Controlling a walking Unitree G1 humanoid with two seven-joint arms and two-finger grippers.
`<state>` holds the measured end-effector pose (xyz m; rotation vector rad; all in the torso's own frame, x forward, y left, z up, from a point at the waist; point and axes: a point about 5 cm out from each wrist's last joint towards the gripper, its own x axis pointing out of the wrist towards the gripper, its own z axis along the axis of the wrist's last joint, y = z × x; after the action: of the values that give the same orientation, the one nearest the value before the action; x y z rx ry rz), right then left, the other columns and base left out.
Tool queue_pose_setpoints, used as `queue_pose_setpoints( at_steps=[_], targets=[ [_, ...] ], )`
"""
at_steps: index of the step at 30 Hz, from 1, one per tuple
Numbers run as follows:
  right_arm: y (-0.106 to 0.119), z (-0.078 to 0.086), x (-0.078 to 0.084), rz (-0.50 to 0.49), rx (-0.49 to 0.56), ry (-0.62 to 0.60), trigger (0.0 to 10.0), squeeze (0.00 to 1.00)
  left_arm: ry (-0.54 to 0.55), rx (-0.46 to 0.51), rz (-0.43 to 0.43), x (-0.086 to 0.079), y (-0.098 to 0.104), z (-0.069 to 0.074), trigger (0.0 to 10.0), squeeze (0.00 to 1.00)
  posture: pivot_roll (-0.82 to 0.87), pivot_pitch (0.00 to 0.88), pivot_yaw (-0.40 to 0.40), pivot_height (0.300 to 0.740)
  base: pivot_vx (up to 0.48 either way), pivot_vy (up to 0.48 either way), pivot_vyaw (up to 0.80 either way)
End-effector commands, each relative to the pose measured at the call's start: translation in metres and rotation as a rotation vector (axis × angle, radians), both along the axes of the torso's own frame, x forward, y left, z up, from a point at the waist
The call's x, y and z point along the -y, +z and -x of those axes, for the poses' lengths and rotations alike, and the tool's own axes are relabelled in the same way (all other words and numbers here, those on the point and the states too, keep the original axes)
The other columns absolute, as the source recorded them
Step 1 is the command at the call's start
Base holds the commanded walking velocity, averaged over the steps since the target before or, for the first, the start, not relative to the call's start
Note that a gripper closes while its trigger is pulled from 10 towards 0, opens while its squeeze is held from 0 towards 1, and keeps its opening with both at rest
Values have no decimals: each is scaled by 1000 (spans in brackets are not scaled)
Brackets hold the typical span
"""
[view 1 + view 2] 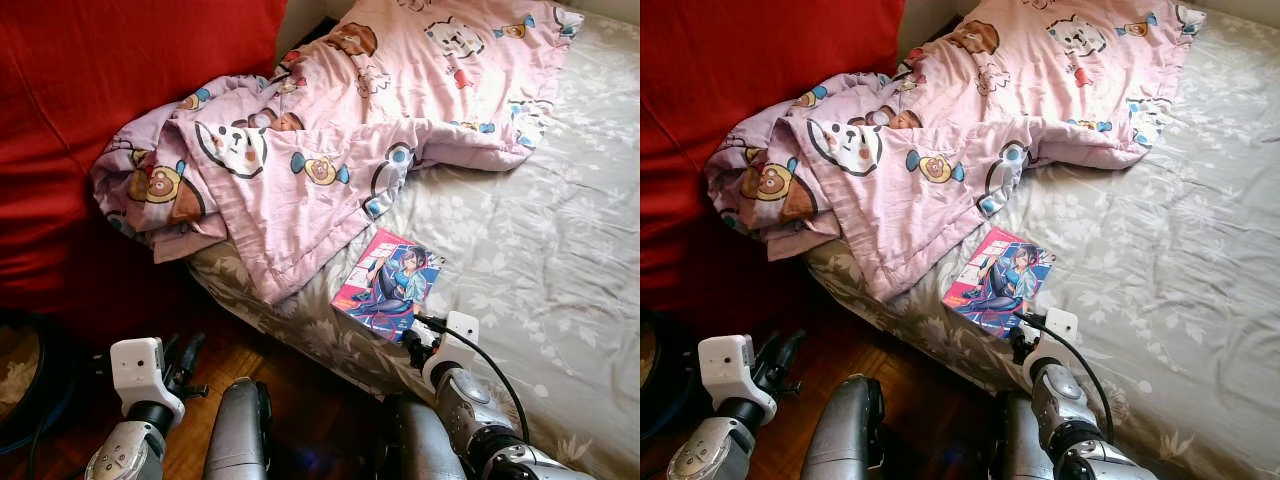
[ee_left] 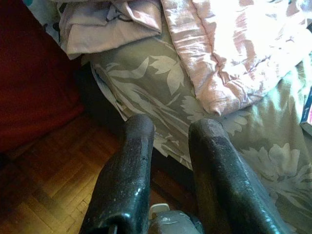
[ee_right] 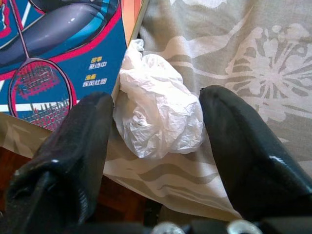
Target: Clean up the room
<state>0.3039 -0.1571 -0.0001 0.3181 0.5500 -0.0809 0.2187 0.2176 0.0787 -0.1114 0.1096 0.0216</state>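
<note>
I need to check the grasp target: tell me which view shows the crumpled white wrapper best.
The right wrist view: the crumpled white wrapper lies on the floral sheet between the open right end effector fingers, beside the comic book. In the eye views the end effector hides it.

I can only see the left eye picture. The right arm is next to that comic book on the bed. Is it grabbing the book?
Observer: No. The right wrist view shows the right gripper open, with one finger on each side of a crumpled white wad that lies beside the book.
Operator: Is the wad on the bed too?
Observer: Yes, it sits on the grey leafy sheet, close to the bed's edge.
Operator: What's the other arm doing?
Observer: In the left wrist view, the left gripper is open with nothing between its fingers. It is high over the wooden floor, pointing at the side of the bed.
</note>
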Motion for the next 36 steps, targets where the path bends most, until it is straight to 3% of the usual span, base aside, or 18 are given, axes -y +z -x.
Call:
queue_pose_setpoints(
  at_steps=[1,2,3,18,36],
  targets=[
    [-11,10,0,-10,-56,-10,5569,0,14,-21,-1,-4,-2,5,10000,0,193,289,-16,602,0,0,0],
    [-11,10,0,-11,-55,-10,5569,0,14,-22,-2,-4,-2,6,10000,0,192,288,-16,602,0,0,0],
    [-10,10,0,-13,-54,-9,0,0,13,-23,-3,-4,-2,6,10000,0,192,288,-15,602,0,0,0],
    [-11,11,-2,-21,-53,-9,0,0,13,-29,-7,-4,-3,4,10000,0,194,271,-14,602,0,0,0],
    [-9,8,-2,-21,-40,-11,0,0,20,-11,-9,-3,-3,-10,10000,0,184,210,-30,602,0,0,0]
  ],
)
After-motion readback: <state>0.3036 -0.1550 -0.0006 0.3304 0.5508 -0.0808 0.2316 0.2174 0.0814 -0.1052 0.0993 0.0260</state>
